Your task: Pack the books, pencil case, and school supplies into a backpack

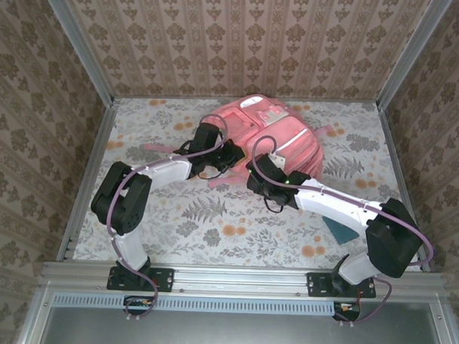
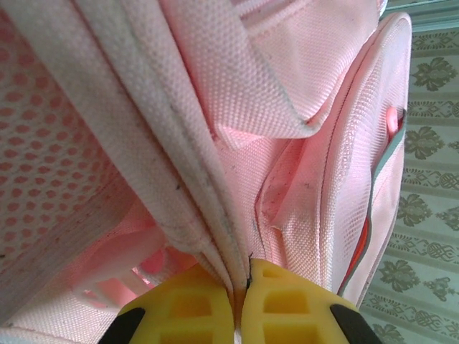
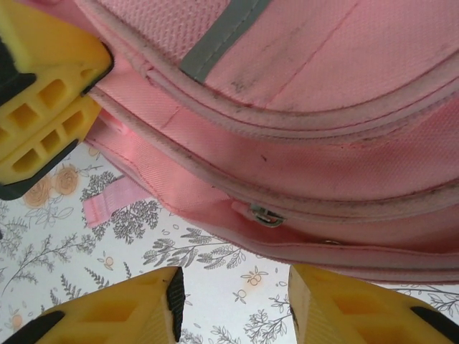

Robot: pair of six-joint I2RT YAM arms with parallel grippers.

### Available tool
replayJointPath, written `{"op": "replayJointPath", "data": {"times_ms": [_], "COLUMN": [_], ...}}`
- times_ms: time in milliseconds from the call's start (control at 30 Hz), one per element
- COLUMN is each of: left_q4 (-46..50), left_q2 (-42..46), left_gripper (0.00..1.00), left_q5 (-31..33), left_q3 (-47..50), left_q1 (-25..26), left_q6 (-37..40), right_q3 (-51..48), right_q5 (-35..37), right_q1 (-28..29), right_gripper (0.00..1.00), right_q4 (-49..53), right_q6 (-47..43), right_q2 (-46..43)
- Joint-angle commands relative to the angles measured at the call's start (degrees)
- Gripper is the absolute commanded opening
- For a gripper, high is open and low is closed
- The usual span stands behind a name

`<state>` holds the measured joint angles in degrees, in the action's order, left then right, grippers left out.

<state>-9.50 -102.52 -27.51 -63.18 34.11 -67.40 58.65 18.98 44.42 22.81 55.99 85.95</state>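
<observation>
The left pincer is seen clamped narrow on a fold of the pink backpack. A pale seam edge is squeezed tight between its yellow fingers.

Over in the right wrist view, the right pincer is held part open. Its jaws are spread above the flowered desk, just short of the backpack's lower edge. On that edge a small metal ring is caught in the seam. A grey stripe is sewn across the panel above it, and a pink strap end is laid flat on the desk beside it.

From the top view, the backpack is found lying in the middle of the desk's far half, with both pincers brought in at its near side, the left one at its near-left corner. A white patch is spotted at the backpack's far end, but any writing on it is too small to be read. A teal flat square is seen on the desk well apart from the backpack, partly covered by the right arm.
</observation>
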Motion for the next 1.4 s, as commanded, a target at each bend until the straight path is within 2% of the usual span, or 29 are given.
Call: {"op": "replayJointPath", "data": {"times_ms": [0,267,600,767,967,1133,1367], "left_q4": [-4.5,-4.7,-4.2,-4.1,-2.4,-1.8,0.0], "left_q2": [3.2,3.6,4.0,3.7,3.7,3.6,3.8], "left_gripper": [0.0,0.0,0.0,0.0,0.0,0.0,0.0], "left_q5": [-4.9,-5.3,-4.7,-4.6,-3.5,-2.5,-1.0], "left_q3": [-2.8,-3.2,-2.3,-2.2,-2.1,-1.3,-0.5], "left_q1": [1.2,2.0,2.2,2.2,1.9,1.4,-0.1], "left_q6": [-0.7,-1.0,-1.0,-0.8,0.3,1.0,2.9], "right_q3": [1.7,4.6,7.5,7.5,8.7,7.7,6.3], "right_q5": [3.9,7.0,18.5,17.0,17.6,15.9,12.7], "right_q1": [-0.3,-0.7,-1.0,-2.1,-2.5,-2.8,-3.6], "right_gripper": [0.43,0.32,0.33,0.31,0.12,0.0,0.0], "right_q4": [-0.4,-1.0,5.3,4.5,7.7,10.2,15.3], "right_q6": [1.0,2.7,2.4,2.0,2.4,1.0,-6.6], "right_q2": [2.0,5.8,8.6,8.5,7.6,3.9,-0.8]}}
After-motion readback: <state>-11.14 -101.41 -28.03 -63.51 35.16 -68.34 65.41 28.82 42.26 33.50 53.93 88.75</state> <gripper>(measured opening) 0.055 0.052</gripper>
